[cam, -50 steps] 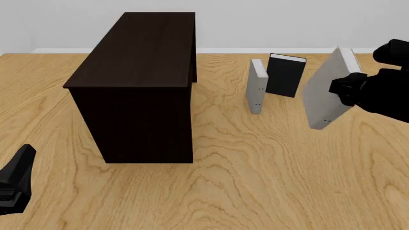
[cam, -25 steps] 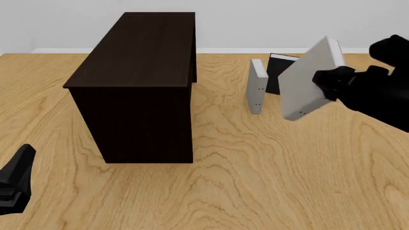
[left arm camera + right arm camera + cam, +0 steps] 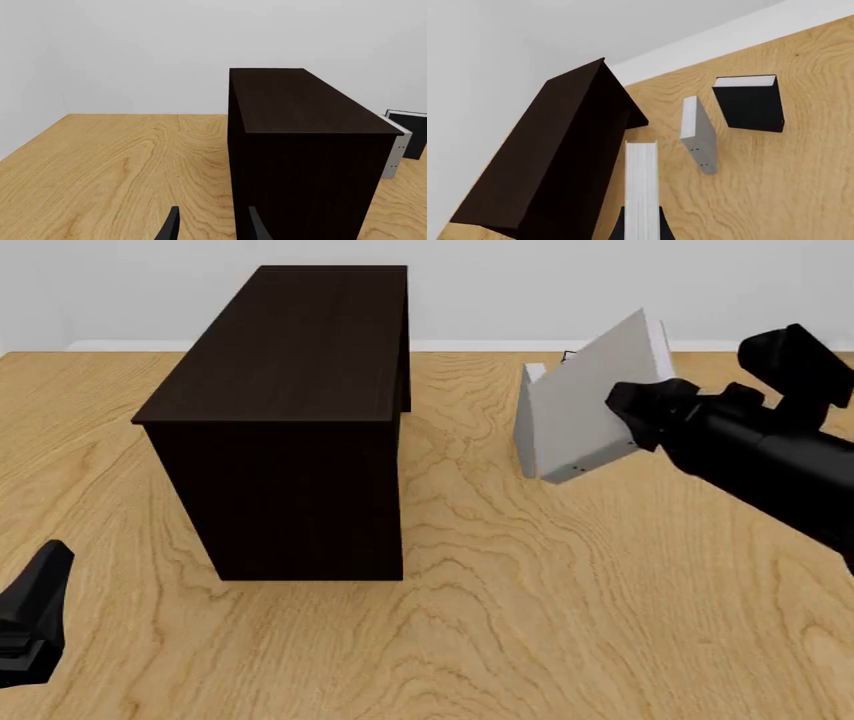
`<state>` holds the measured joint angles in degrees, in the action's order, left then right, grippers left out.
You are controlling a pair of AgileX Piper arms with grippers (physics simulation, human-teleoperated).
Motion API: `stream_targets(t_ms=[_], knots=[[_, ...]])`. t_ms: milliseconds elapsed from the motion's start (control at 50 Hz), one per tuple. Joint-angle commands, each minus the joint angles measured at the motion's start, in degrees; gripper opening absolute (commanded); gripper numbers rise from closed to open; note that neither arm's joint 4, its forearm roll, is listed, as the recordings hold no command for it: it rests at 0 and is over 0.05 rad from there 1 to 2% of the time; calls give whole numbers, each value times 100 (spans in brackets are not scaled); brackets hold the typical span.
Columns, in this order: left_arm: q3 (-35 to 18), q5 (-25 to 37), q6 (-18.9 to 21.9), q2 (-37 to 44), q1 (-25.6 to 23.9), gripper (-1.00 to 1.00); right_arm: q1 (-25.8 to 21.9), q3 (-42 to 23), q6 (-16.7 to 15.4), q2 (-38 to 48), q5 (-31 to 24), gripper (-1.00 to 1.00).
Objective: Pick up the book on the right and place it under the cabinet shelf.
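The light grey book (image 3: 582, 405) hangs tilted in the air right of the cabinet shelf (image 3: 287, 410), with my right gripper (image 3: 638, 415) shut on its right edge. In the right wrist view the book (image 3: 641, 185) shows edge-on, white pages between the two fingers (image 3: 619, 229), above the table beside the dark cabinet shelf (image 3: 554, 165). My left gripper (image 3: 44, 585) rests low at the near left, open and holding nothing; its fingers (image 3: 170, 227) point toward the cabinet shelf (image 3: 300, 150).
A second grey book (image 3: 697, 132) and a black book (image 3: 750, 107) stand upright behind the held one, mostly hidden by it in the front view. Both show past the cabinet in the left wrist view, the grey book (image 3: 394, 155) and the black book (image 3: 413, 132).
My right gripper has carried the book left and a little up, tilting it further. It now covers the other two books in the front view. The left arm has not moved.
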<state>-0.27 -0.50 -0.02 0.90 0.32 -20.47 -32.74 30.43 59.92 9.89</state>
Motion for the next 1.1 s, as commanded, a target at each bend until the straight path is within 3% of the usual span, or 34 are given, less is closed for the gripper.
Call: stream_targets(t_ms=[20,480,1100], knots=[[2,-13,0,13,5,100,-315,16,412,102,477,-100],[4,29,7,-54,5,100,-655,-65,737,1104,1464,-100],[-2,20,-4,-20,8,100,-664,12,1483,2954,3428,-100]])
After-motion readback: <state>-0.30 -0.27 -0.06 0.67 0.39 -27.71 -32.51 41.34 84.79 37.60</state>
